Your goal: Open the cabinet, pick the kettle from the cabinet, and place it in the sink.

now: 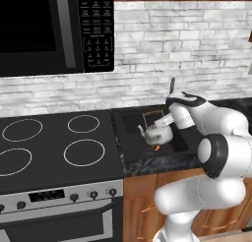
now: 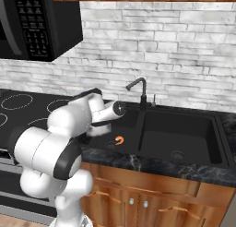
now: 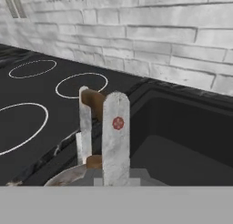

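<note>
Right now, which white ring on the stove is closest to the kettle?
The front right ring, the bigger of the two rings on the sink's side, just left of the silver kettle.

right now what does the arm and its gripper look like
The arm is glossy white, built of fat rounded segments with dark grey bands at the joints. In the right base view the wrist ends in a white cylinder with a dark cap. The gripper has two slim, flat, pale grey fingers with rounded tips; one carries a small round red mark. No loose cables show.
</note>
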